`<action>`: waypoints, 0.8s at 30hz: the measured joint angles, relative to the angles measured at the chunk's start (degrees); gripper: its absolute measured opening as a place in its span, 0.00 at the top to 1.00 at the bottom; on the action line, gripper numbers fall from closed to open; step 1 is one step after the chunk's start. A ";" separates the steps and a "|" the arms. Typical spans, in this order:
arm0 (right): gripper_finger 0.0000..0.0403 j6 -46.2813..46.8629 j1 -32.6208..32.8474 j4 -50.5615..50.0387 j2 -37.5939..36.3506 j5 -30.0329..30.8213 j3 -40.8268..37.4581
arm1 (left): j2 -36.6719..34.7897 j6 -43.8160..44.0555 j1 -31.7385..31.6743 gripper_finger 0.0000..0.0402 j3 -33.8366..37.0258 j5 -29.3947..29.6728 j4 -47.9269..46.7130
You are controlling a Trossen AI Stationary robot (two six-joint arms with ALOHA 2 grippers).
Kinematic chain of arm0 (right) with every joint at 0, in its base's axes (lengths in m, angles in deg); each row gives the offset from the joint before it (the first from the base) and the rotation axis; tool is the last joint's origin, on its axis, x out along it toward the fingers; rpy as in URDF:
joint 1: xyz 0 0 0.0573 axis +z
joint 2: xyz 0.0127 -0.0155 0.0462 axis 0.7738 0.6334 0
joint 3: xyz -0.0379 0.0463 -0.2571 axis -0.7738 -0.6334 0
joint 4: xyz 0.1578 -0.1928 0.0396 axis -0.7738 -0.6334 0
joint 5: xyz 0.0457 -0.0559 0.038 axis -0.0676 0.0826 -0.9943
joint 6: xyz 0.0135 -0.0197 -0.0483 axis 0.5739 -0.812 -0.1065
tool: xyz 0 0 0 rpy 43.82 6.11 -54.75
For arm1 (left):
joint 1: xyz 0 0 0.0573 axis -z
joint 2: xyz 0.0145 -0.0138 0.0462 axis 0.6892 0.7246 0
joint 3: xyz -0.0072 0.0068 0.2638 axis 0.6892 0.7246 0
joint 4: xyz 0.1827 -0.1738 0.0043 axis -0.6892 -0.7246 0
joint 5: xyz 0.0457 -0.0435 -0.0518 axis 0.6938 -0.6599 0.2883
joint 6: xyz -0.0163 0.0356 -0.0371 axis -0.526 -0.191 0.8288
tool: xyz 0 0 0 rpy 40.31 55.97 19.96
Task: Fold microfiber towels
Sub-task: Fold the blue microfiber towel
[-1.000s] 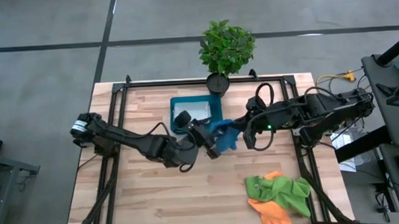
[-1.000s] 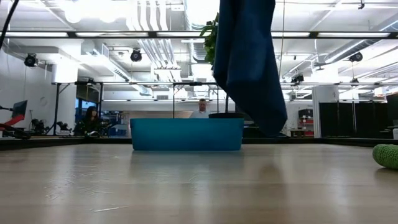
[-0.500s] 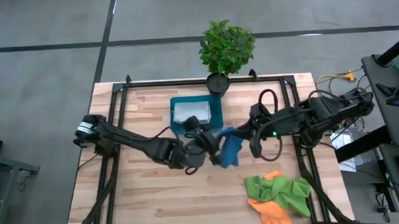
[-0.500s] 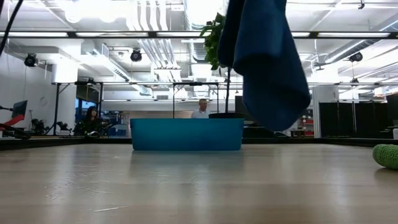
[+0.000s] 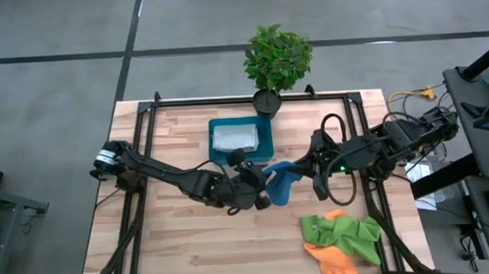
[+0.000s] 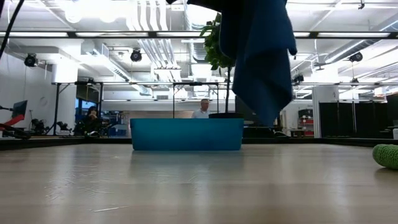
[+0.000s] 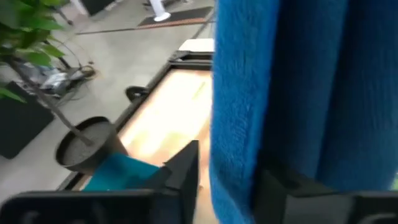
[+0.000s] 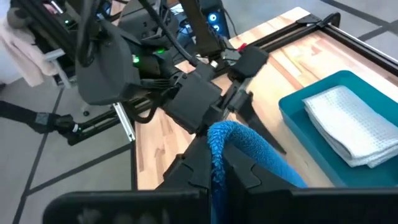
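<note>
The bright blue towel (image 5: 281, 182) hangs in the air between my two grippers at mid-table. In the low view it hangs (image 6: 258, 59) clear of the table. My left gripper (image 5: 262, 192) is closing on it from the left, and my right gripper (image 5: 309, 172) is shut on it from the right. The grey-white towel (image 5: 235, 137) lies folded in the blue tray (image 5: 265, 144). The lime green towel (image 5: 348, 232) and the orange towel (image 5: 331, 259) lie crumpled together at the near right. My left gripper has a thick fold of the blue towel's edge (image 7: 235, 168) between its two fingers (image 7: 283, 190). The towel rises in front of the camera and hides how far back it reaches. The towel is lifted clear of the table. My right gripper pinches a rounded fold of the blue towel (image 8: 219, 144) between its two fingers (image 8: 249, 175), coming roughly level from the table's right. The fold stands up above the fingers and the rest trails away. The towel is clear of the table.
A potted plant (image 5: 277, 59) stands at the far edge behind the tray. The tray also shows in the low view (image 6: 186, 134), with the green towel (image 6: 387, 155) at the right. People show in the room beyond. Bare wood (image 5: 174, 239) lies at the near left.
My right gripper has carried the blue towel from beside the tray's right side toward the table's near edge and a little right. The towel has stayed clear of the table and has swung. Its hanging part now reaches less far down.
</note>
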 joint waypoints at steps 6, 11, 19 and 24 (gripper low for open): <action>0.98 -1.08 1.44 -0.55 -0.02 -0.02 0.00 | -0.68 0.00 0.00 0.98 0.00 -1.57 -5.51; 0.98 -3.00 4.09 -5.56 -0.02 -0.04 0.00 | -4.36 1.99 0.41 1.00 -0.02 -4.77 -15.64; 0.98 -3.24 8.22 -13.40 -0.02 0.00 -0.85 | -12.80 3.00 2.43 1.00 -0.09 -14.63 -24.37; 0.98 -3.29 8.90 -13.33 0.12 0.00 -1.53 | -16.64 5.88 4.35 1.00 -0.20 -19.90 -28.02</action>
